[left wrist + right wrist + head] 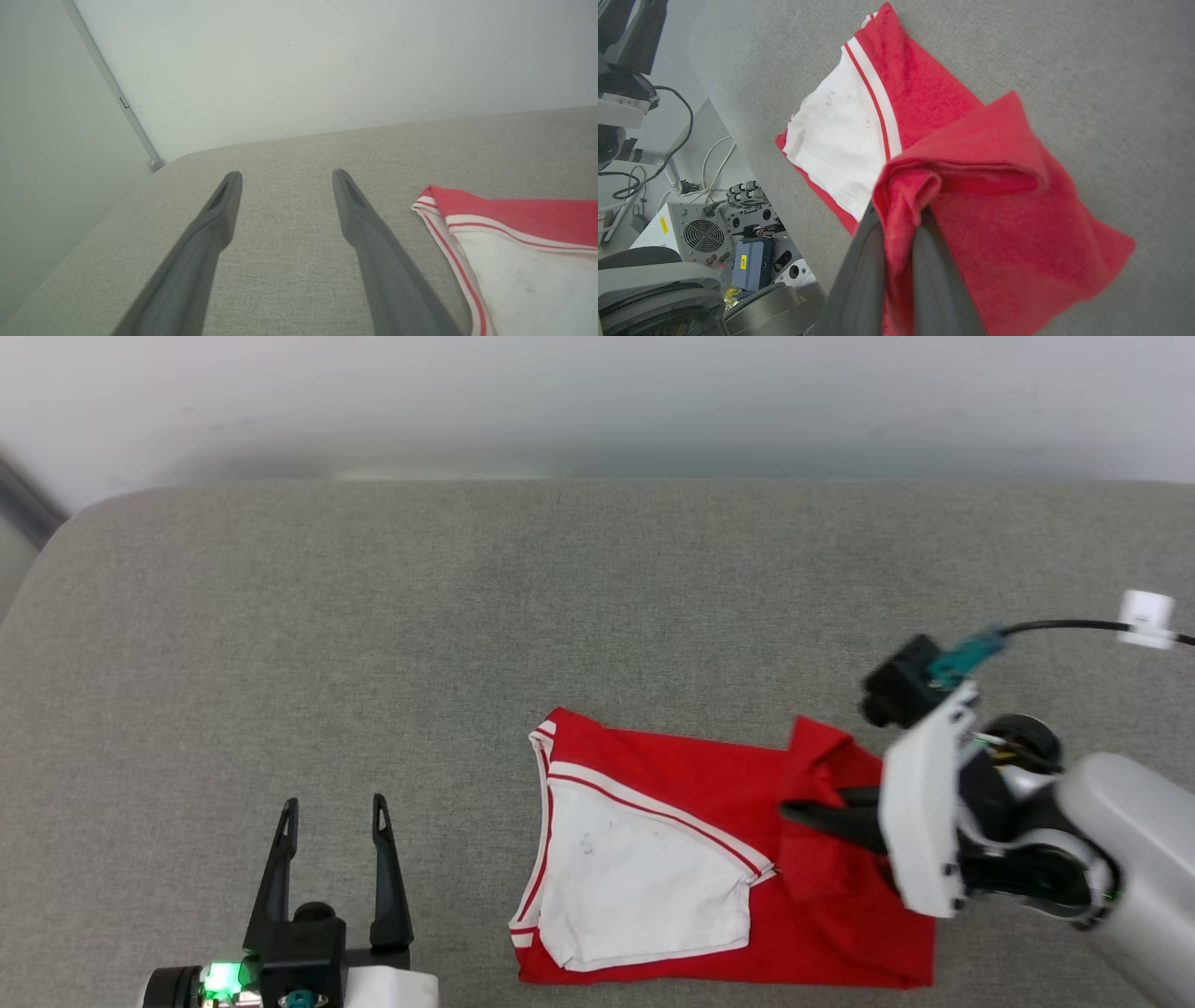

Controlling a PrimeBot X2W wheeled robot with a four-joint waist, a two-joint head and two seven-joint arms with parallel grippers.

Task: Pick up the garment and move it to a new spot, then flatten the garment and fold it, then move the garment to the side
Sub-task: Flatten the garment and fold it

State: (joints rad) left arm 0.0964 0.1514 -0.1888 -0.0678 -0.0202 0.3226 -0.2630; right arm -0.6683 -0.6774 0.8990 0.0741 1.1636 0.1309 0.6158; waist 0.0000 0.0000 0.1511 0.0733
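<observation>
The grey fabric-covered table [373,663] is filling most of the head view, with a pale wall [597,392] running along the top of the frame. The garment [672,775] is lying folded on the table at the lower centre-right of the head view, close to the bottom edge. Its red body is spreading flat, and in the left wrist view its corner [528,219] is entering from the right edge. The pale right forearm [1130,840] is reaching in from the lower right corner of the head view.

The left tool [335,803] is sitting at the lower left, well apart from the garment. Its two fingers are standing wide apart over bare fabric, with nothing between them [286,173]. The right tool [789,811] is pointing toward frame left over the garment's right part. In the right wrist view its fingers are pressing together on a raised red fold [899,219], which is bunching up around them.

A white sleeve [644,887] is lying on the left part of the garment. Striped trim [653,807] is running diagonally along the sleeve's upper edge. A fan-fronted box [691,231] is standing off the table at the lower left of the right wrist view.
</observation>
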